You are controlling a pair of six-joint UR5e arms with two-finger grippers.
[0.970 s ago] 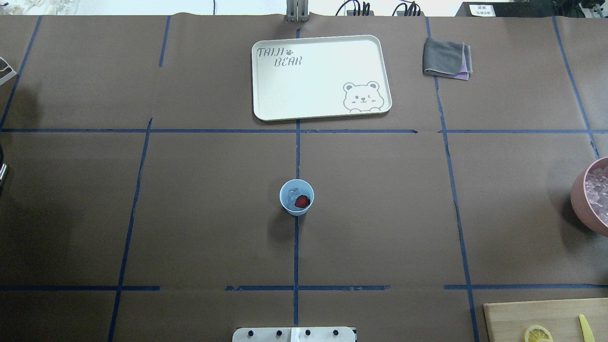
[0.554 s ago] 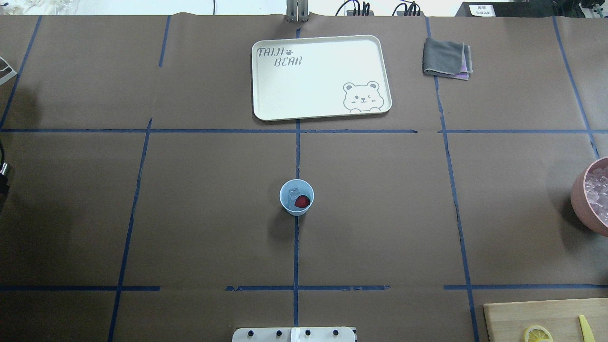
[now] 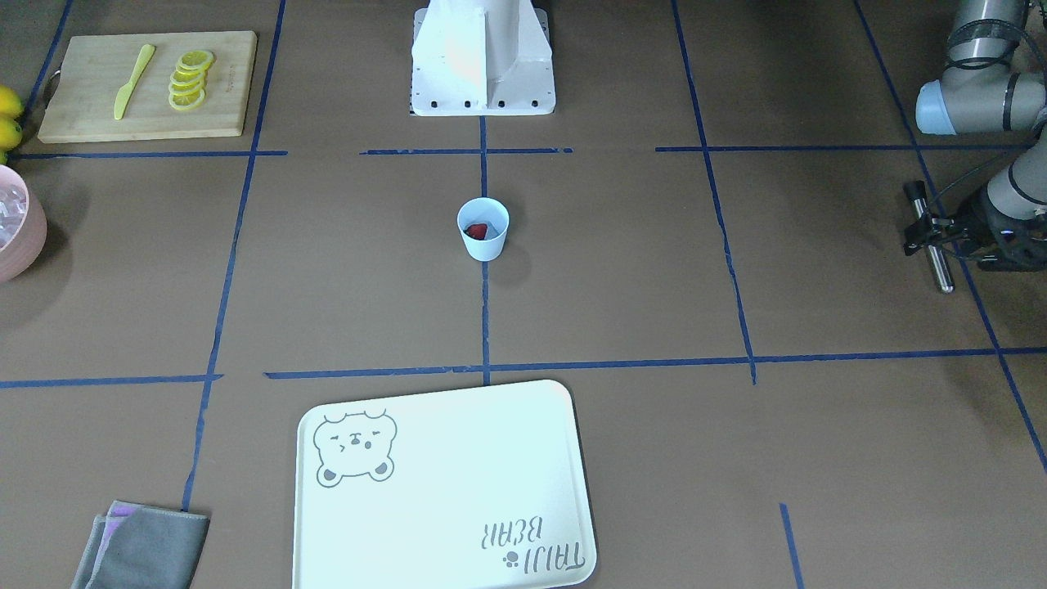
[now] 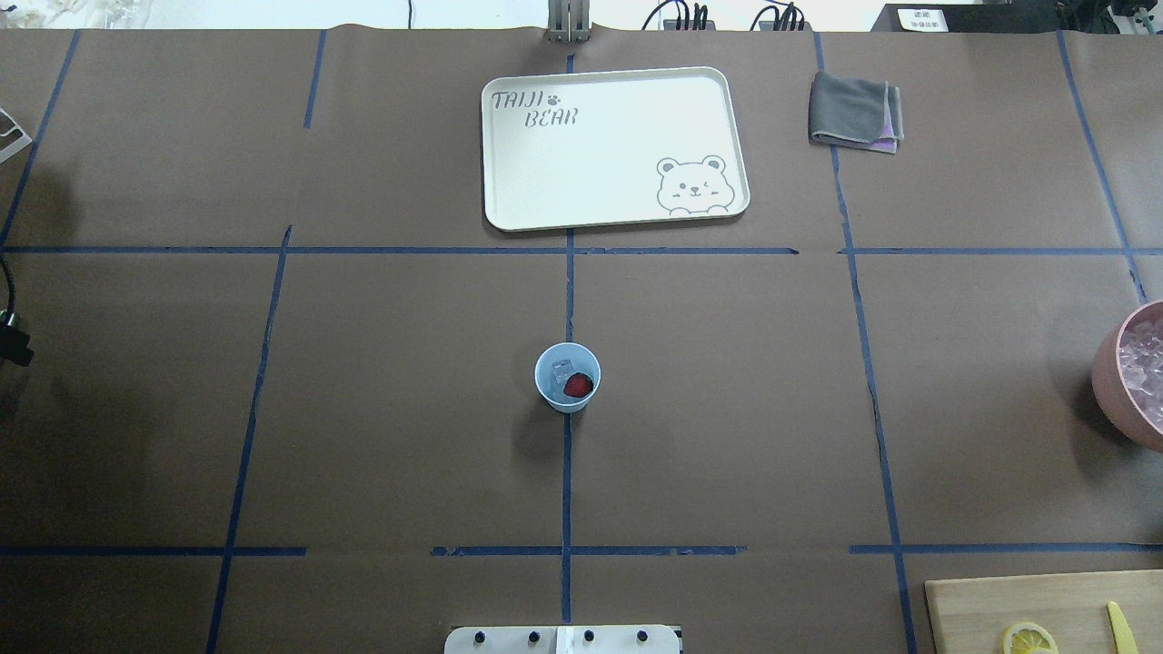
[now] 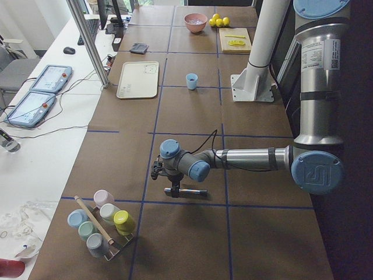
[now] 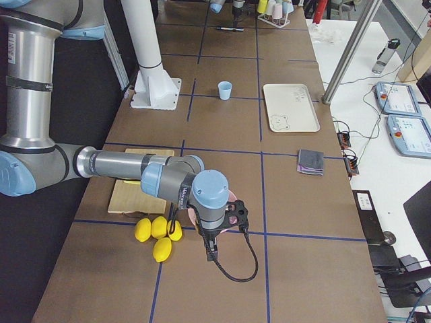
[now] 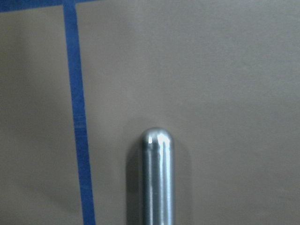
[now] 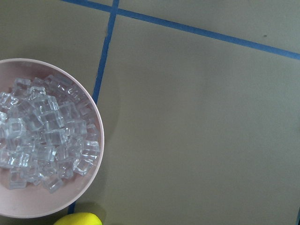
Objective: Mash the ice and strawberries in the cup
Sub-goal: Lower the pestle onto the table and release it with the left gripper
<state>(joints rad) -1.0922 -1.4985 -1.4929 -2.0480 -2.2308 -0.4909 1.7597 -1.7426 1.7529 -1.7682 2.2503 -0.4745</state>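
Note:
The light-blue cup (image 4: 567, 377) stands upright at the table's middle. It holds a clear ice cube (image 4: 561, 368) and the red strawberry (image 4: 578, 387). The cup also shows in the front-facing view (image 3: 483, 231). My left gripper (image 3: 928, 236) is far off at the table's left end. It is open above a thin metal rod (image 3: 932, 245) on the paper. The rod's rounded tip shows in the left wrist view (image 7: 157, 178). My right gripper (image 6: 212, 250) hangs above the pink bowl, and I cannot tell whether it is open or shut.
A pink bowl (image 8: 96, 140) of ice cubes sits at the right edge (image 4: 1110, 381). A white bear tray (image 4: 613, 145) and a grey cloth (image 4: 854, 111) lie at the back. There is a cutting board (image 3: 82, 106) with lemon slices, lemons (image 6: 155, 232) and a cup rack (image 5: 99, 224).
At the overhead view's left edge, the visible bit of my left gripper now reaches further right. The rod's shiny end still shows there. The cup has not moved.

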